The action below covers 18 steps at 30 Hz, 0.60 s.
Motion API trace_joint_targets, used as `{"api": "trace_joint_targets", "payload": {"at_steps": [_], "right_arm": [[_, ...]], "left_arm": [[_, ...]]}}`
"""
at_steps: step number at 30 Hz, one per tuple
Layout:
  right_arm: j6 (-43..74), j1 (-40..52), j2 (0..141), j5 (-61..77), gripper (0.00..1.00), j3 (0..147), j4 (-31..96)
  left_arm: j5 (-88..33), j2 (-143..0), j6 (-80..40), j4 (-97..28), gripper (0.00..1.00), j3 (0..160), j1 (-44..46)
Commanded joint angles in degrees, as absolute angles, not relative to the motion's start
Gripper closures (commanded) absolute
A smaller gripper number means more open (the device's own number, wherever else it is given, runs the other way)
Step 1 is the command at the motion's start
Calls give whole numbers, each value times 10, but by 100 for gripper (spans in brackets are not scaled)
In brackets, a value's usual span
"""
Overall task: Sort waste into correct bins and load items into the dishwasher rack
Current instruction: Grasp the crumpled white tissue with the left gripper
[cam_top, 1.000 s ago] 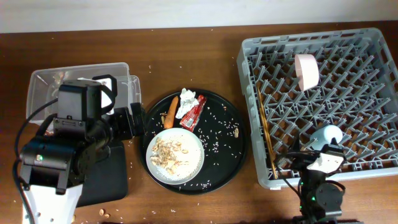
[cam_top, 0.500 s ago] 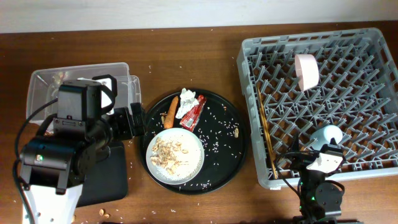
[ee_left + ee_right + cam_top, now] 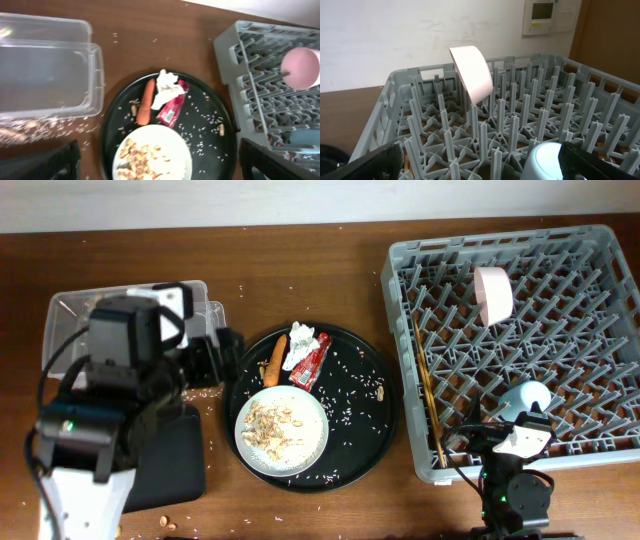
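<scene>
Three scraps lie close together on the round black tray [image 3: 216, 131]: carrot piece [image 3: 145, 101], crumpled tissue [image 3: 166, 85], red wrapper [image 3: 171, 108]. Carrot looks firm, best pinched across its middle; tissue soft and light; wrapper probably slippery. Overhead, the left claw [image 3: 160, 164] hangs spread wide, empty. The right claw [image 3: 480, 162], also spread, faces the dishwasher rack [image 3: 395, 92].

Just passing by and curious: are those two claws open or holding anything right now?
Left gripper: open, holding nothing.
Right gripper: open, holding nothing.
</scene>
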State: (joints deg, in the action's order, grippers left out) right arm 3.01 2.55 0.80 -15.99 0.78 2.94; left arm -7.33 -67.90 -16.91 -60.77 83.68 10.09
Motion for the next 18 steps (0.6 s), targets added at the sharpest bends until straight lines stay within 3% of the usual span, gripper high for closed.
{"api": "trace_joint_targets", "payload": {"at_steps": [1,5,6,9,18], "right_arm": [[34,22,4,-157,2,3,31],[34,22,4,-157,2,3,31],[34,22,4,-157,2,3,31],[34,22,4,-157,2,3,31],[34,22,4,-157,2,3,31]], "left_arm": [[-101,-778,-168,-595,2,830,137],[-41,-912,-119,-543,11,830,193],[-25,-936,-119,-526,19,830,201],[-8,-1021,-119,-451,26,830,223],[28,-1163,-117,-314,38,830,248]]}}
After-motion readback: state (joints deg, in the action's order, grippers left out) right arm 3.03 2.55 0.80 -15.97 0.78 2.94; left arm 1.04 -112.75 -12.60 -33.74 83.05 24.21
